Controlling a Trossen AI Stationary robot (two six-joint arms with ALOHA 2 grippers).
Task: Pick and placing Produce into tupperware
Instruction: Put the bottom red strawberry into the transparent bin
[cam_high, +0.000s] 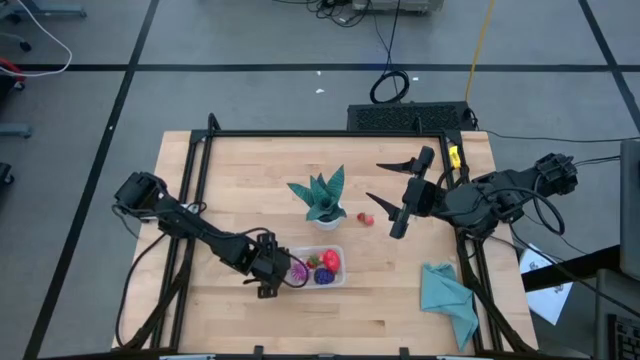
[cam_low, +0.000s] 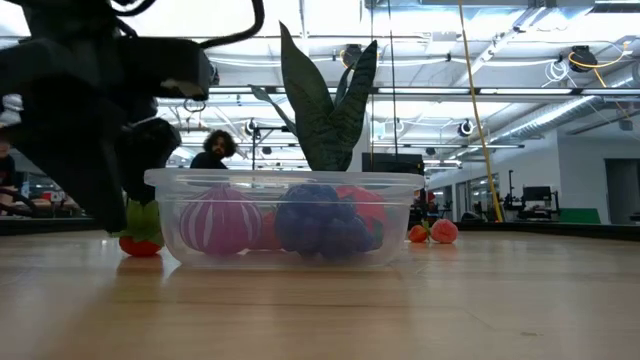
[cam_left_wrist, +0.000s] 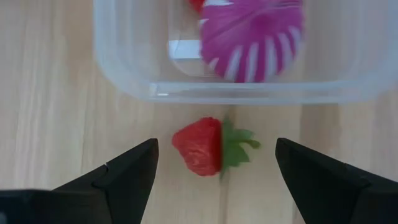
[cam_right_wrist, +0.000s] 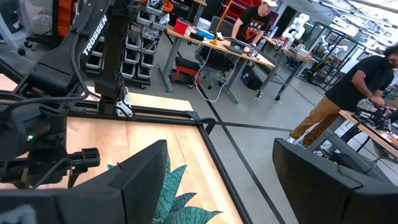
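The clear tupperware stands on the wooden table and holds a pink-purple striped ball, a dark purple piece and red pieces. A red strawberry with a green leaf cap lies on its side on the table, just outside the tupperware's left end wall. My left gripper points steeply down over it and is open, one finger on either side, not touching. My right gripper is open and held high over the table's right half. Two more small red pieces lie near the plant pot.
A teal spiky plant in a white pot stands behind the tupperware at the table's middle. A teal cloth lies crumpled near the front right corner. In the room beyond the table people stand at desks.
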